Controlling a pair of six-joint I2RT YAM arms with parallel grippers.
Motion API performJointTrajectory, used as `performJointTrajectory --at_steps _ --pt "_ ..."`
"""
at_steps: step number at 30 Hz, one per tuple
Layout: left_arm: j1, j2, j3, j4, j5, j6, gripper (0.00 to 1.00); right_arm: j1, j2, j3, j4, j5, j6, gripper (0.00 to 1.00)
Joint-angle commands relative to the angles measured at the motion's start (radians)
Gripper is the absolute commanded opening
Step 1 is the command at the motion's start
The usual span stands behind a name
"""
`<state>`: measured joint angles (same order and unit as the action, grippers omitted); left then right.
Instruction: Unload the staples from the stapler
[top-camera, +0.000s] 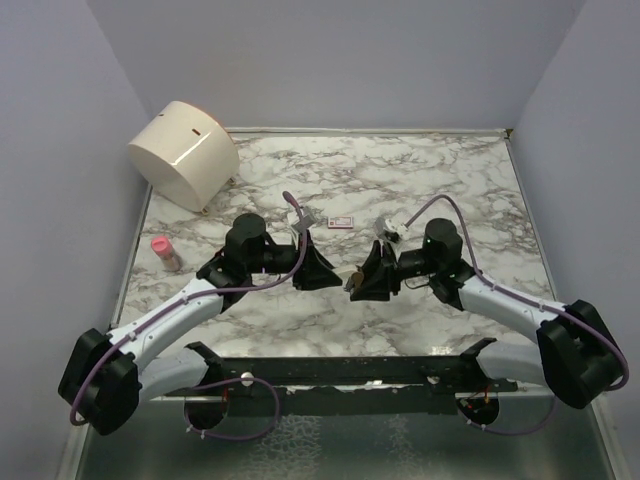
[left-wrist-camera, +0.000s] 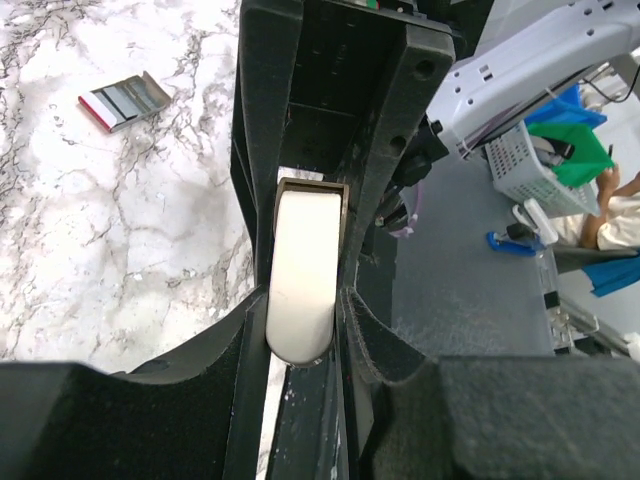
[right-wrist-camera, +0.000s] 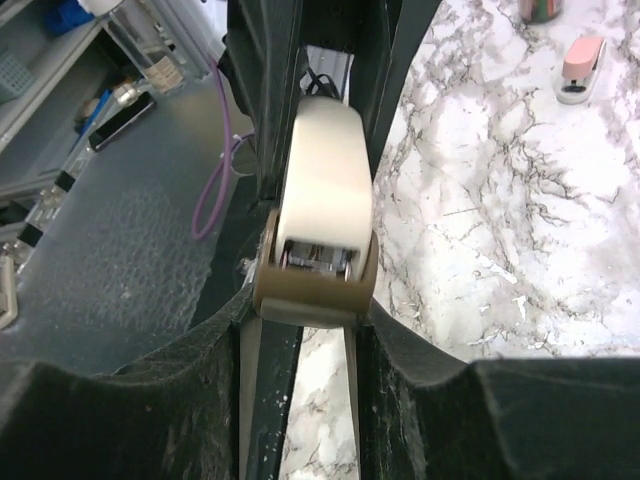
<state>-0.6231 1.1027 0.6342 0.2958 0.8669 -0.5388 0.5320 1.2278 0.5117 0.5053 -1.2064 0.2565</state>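
From above and behind me, looking down, the top camera takes in the whole marble table (top-camera: 400, 170); my wrist cameras face each other close up, sharing one cream stapler (left-wrist-camera: 300, 270) between them

Stapler (top-camera: 352, 284): mini, cream-white rounded top over a tan base. It's off the table, about mid-width and nearer the near edge than the far one. Long axis runs left–right. The left gripper (left-wrist-camera: 303, 330) is clamped on the rounded cream end and the right gripper (right-wrist-camera: 305, 320) on the tan end. The top sits down on the base.

Staples: the tan end is open and grey metal (right-wrist-camera: 318, 255) shows inside. Can't tell whether that's the strip or just the magazine.

There's a second mini stapler in view, the pink stapler (right-wrist-camera: 580, 68). It has a pink top and a white base, and lies on the table left of the middle, well apart from the held one.
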Motion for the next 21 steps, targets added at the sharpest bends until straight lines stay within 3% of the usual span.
performJointTrajectory --at_steps 1,6,9,12,18,21 --pt "0.028 -0.086 0.021 -0.084 -0.057 0.067 0.00 -0.004 -0.056 -0.043 0.083 -0.022 -0.072 0.01" --pt "0.028 -0.104 0.038 -0.187 -0.150 0.135 0.00 -0.005 -0.061 0.015 -0.095 0.067 -0.188 0.01" --pt "0.027 -0.118 0.040 -0.256 -0.292 0.201 0.00 -0.004 -0.031 0.059 -0.229 0.142 -0.268 0.01" --pt "0.026 -0.112 0.033 -0.286 -0.408 0.245 0.00 -0.003 0.017 0.087 -0.279 0.188 -0.320 0.01" --pt "0.026 -0.043 0.047 -0.337 -0.494 0.294 0.00 -0.001 0.060 0.147 -0.380 0.279 -0.460 0.01" --pt "0.026 -0.009 0.038 -0.341 -0.541 0.230 0.00 -0.001 0.099 0.184 -0.403 0.323 -0.481 0.01"
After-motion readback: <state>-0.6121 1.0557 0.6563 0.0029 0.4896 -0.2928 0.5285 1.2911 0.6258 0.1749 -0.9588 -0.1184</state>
